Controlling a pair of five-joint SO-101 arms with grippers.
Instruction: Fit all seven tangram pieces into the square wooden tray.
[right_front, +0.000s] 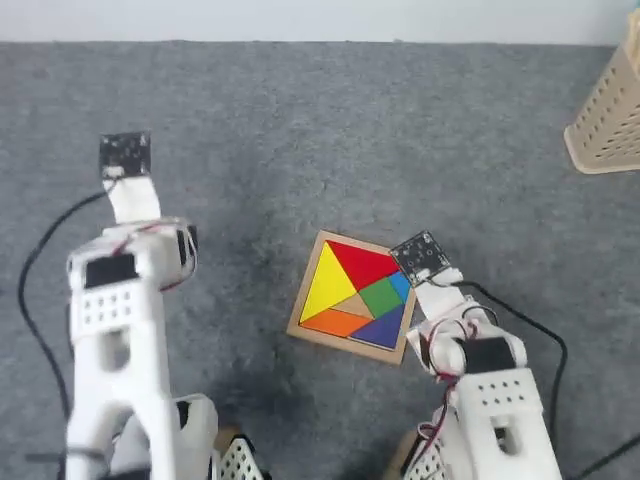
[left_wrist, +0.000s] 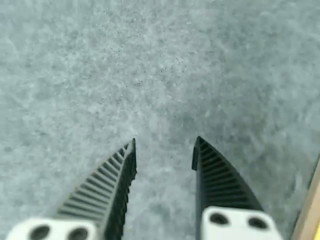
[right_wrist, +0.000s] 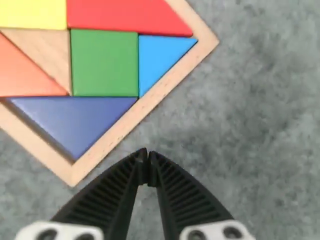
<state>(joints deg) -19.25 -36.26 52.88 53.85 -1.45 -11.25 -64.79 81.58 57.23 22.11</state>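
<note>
1. Your right claw (right_wrist: 147, 167): fingers pressed together, empty, over the grey table (right_front: 300, 130), just outside the wooden tray's (right_wrist: 142, 103) rim beside the dark blue piece (right_wrist: 75, 120).
2. Your left claw (left_wrist: 164, 150): fingers spread, empty, over bare table, well left of the tray.
3. Tray: lies turned slightly, right of centre and towards the near side. You find all seven pieces lying inside it:
   - dark blue piece
   - green square (right_wrist: 104, 62)
   - light blue triangle (right_wrist: 157, 57)
   - red triangle (right_wrist: 125, 15)
   - yellow triangle (right_front: 325, 285)
   - orange parallelogram (right_front: 335, 322)
   - plain wood triangle (right_wrist: 45, 52)
4. Beige perforated basket (right_front: 610, 110): far right edge of the table.
</note>
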